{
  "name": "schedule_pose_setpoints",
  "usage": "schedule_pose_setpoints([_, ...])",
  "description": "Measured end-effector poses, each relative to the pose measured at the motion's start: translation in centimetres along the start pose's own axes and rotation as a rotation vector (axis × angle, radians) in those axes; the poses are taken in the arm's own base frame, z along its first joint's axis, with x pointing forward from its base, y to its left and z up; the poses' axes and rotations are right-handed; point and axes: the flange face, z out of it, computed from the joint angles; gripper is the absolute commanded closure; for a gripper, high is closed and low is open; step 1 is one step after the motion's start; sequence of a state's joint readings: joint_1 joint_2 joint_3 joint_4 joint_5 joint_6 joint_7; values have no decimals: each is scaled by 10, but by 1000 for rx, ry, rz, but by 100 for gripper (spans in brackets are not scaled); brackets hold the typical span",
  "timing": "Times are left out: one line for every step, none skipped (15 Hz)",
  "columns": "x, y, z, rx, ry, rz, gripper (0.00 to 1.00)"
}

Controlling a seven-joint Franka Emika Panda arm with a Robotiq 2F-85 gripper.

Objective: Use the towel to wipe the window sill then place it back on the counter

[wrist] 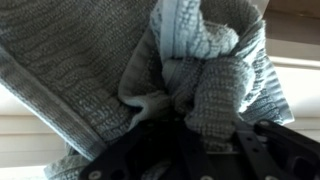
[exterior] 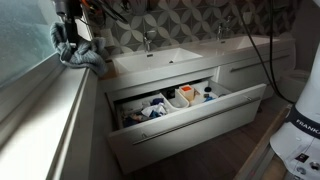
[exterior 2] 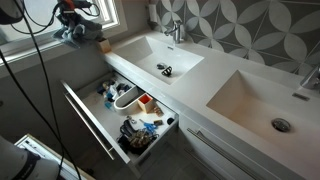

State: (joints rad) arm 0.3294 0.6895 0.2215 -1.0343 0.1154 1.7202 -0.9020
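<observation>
1. The towel (wrist: 90, 80) is seen bunched up and pinched in the tool (wrist: 190, 138).
2. Both are held past the counter's (exterior 2: 215, 72) end, above the sill (exterior: 40, 100); the towel touches the sill.
3. Below the counter, a drawer (exterior: 190, 125) is seen pulled open and cluttered.
4. A basin (exterior 2: 150, 50) is sunk into the counter.

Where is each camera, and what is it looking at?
Exterior view: low beside the sill, facing along the cabinet to the open drawer. It shows the robot's base and the gripper holding the towel.
Exterior view: high up, looking down on the sinks and the drawer, with the gripper and towel at top left.
Wrist view: on the wrist, right up against the towel, with dark fingers at the bottom.
Shared: both exterior views show the drawer, sinks, gripper and towel.
</observation>
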Motion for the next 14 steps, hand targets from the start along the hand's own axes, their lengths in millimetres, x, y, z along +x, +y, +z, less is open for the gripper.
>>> schedule_pose_setpoints([1, -4, 2, -9, 4, -2, 93])
schedule_pose_setpoints([1, -8, 3, -17, 9, -6, 93])
schedule_pose_setpoints([2, -14, 5, -24, 12, -12, 93])
schedule_pose_setpoints([3, -21, 6, -26, 13, -23, 93])
schedule_pose_setpoints([4, -28, 8, -25, 12, -37, 93])
schedule_pose_setpoints([5, -37, 10, -19, 11, -54, 93])
schedule_pose_setpoints([6, -46, 12, -10, 11, -73, 93])
schedule_pose_setpoints([7, -55, 14, 0, 11, -90, 93])
schedule_pose_setpoints([8, -65, 16, 9, 12, -104, 93])
schedule_pose_setpoints([8, -74, 18, 19, 11, -116, 93])
schedule_pose_setpoints([8, -83, 20, 28, 11, -125, 93])
schedule_pose_setpoints([9, -89, 21, 30, 10, -131, 93])
schedule_pose_setpoints([9, -94, 21, 28, 11, -135, 93])
schedule_pose_setpoints([9, -96, 22, 23, 13, -137, 93])
